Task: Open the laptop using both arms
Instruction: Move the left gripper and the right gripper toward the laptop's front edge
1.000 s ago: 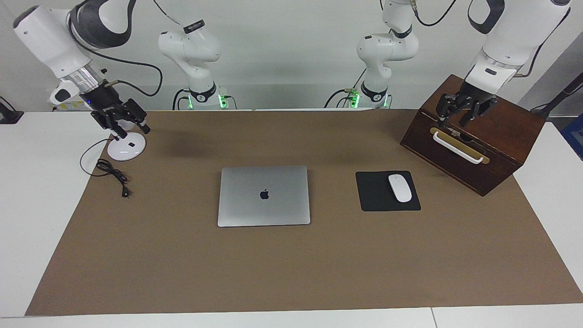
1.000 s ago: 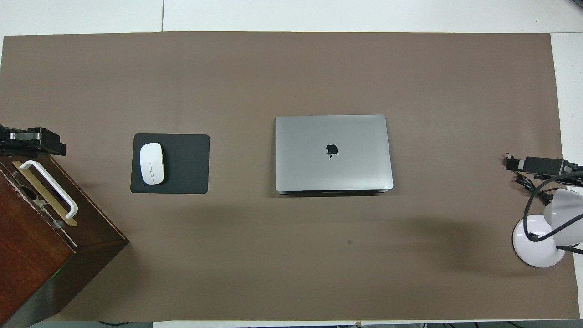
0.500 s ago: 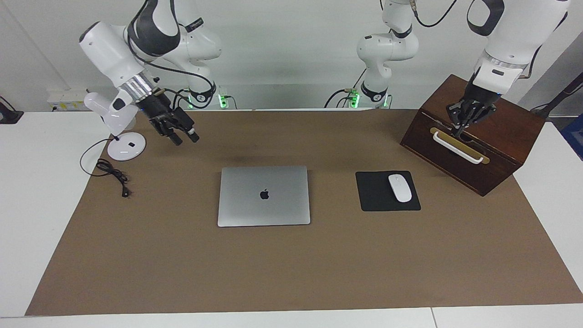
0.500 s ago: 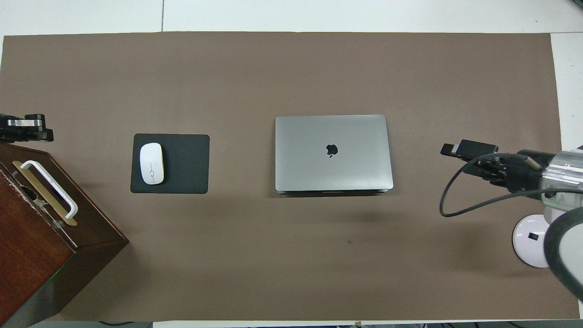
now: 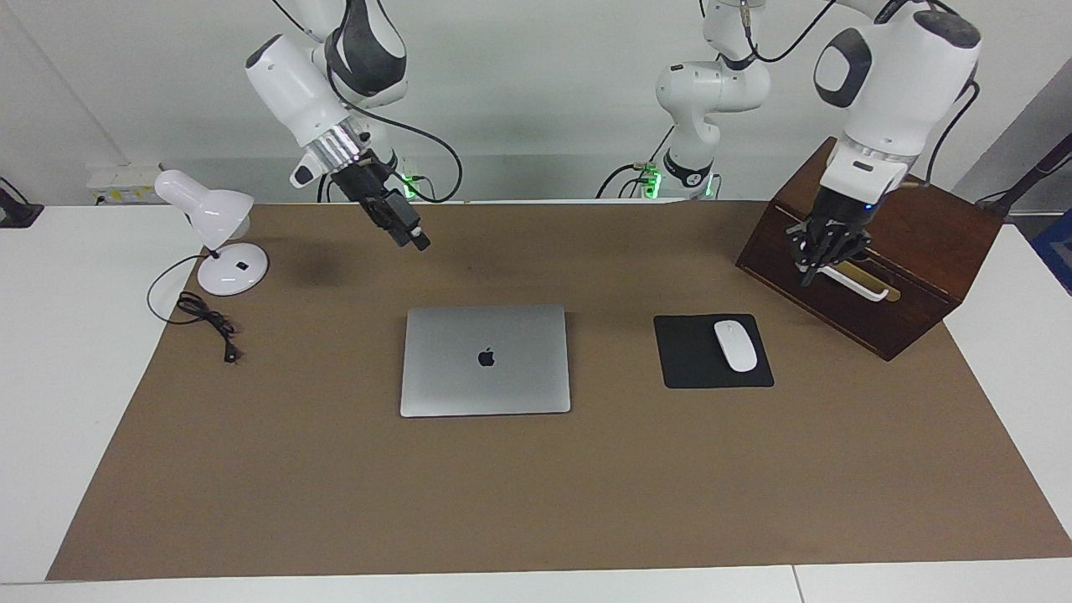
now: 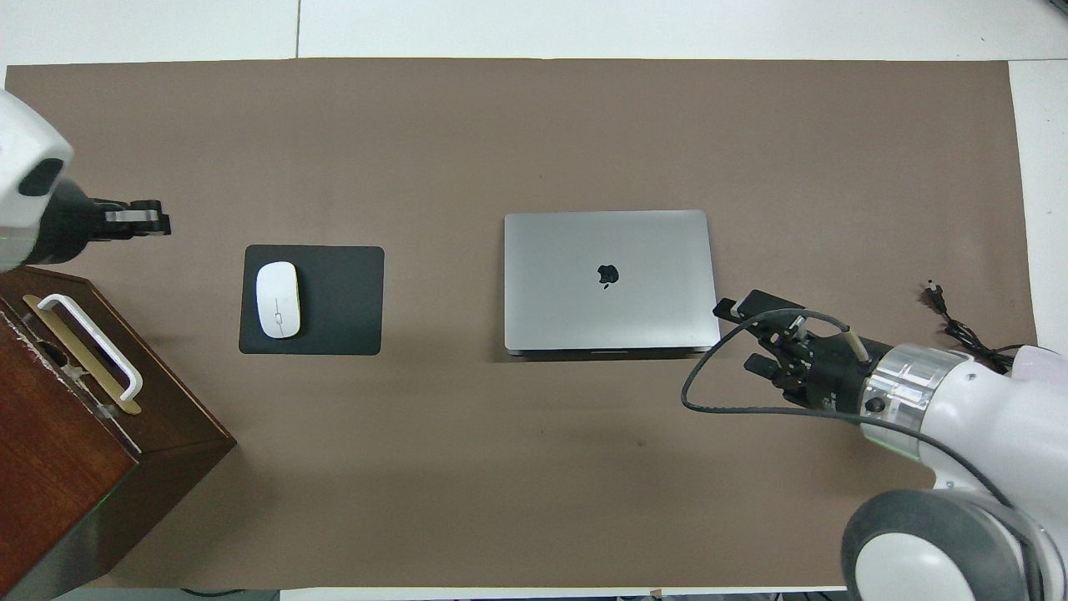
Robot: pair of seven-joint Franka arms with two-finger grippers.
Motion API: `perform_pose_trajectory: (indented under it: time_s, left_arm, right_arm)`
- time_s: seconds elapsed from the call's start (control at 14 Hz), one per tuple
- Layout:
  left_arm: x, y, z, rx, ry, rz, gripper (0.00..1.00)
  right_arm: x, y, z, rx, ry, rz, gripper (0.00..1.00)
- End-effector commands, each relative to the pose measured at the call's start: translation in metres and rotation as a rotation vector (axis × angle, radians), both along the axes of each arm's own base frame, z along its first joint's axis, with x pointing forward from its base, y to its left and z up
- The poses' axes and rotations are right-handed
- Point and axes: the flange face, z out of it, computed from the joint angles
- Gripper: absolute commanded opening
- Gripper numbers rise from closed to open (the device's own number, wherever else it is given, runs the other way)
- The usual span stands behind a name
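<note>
White tabletop (image 5: 75,352) carries a wide brown mat (image 5: 536,494) that covers most of it, with a pale wall above the robots' end. Two white arms come in from that end. The left arm (image 5: 888,75) bends down over the dark wooden box (image 5: 921,276), which sits at its end of the mat and is the bulkiest thing on it; a white handle (image 6: 92,342) runs across the box's front. The left end effector (image 5: 825,251) hangs in the air out in front of the box, fingertips drawn together, gripping nothing that can be made out. The right arm (image 5: 310,75) reaches out above the bare mat, its right end effector (image 5: 410,230) in the air over the strip between the robots and the laptop; its fingers are apart.

The laptop (image 5: 486,360) lies flat and closed at the middle of the mat, lid up with the dark logo showing, touched by neither arm. Beside it, toward the left arm's end, lies the black mouse pad (image 5: 699,364) with a white mouse (image 5: 735,345) resting on it. Toward the right arm's end, nearer to the robots than the laptop, stands a small white desk lamp (image 5: 213,226) on a round base at the mat's edge, its black cord (image 5: 205,322) coiled loosely on the mat beside it.
</note>
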Motion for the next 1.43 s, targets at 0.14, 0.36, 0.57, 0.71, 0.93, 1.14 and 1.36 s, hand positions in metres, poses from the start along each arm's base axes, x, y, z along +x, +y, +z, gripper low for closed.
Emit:
perform_pose_trajectory:
  time_s: [0.14,0.36,0.57,0.71,0.93,1.14,1.36]
  left_arm:
    - [-0.038,-0.054,-0.065,-0.012,-0.126,-0.115,0.00]
    - [-0.056,-0.085,-0.116,-0.018,-0.216,-0.175,0.00]
    - [-0.077,-0.109,-0.150,-0.003,-0.299,-0.284,0.00]
    - [-0.093,-0.126,-0.167,0.009,-0.348,-0.369,0.00]
    - [-0.122,-0.156,-0.181,0.007,-0.377,-0.472,0.00]
    - [-0.147,-0.176,-0.199,-0.006,-0.419,-0.528,0.00]
    - [-0.165,-0.196,-0.235,-0.027,-0.497,-0.569,0.00]
  right_arm:
    - [-0.026,0.016,-0.030,0.049,-0.027,-0.086,1.00]
    - [-0.032,0.030,-0.045,0.069,-0.029,-0.122,1.00]
    - [-0.032,0.037,-0.064,0.066,-0.008,-0.149,1.00]
    - [-0.035,0.048,-0.085,0.047,0.004,-0.167,1.00]
    - [-0.037,0.057,-0.116,0.016,0.021,-0.183,1.00]
    - [-0.035,0.066,-0.139,0.005,0.056,-0.181,1.00]
    - [-0.034,0.065,-0.150,0.001,0.061,-0.179,1.00]
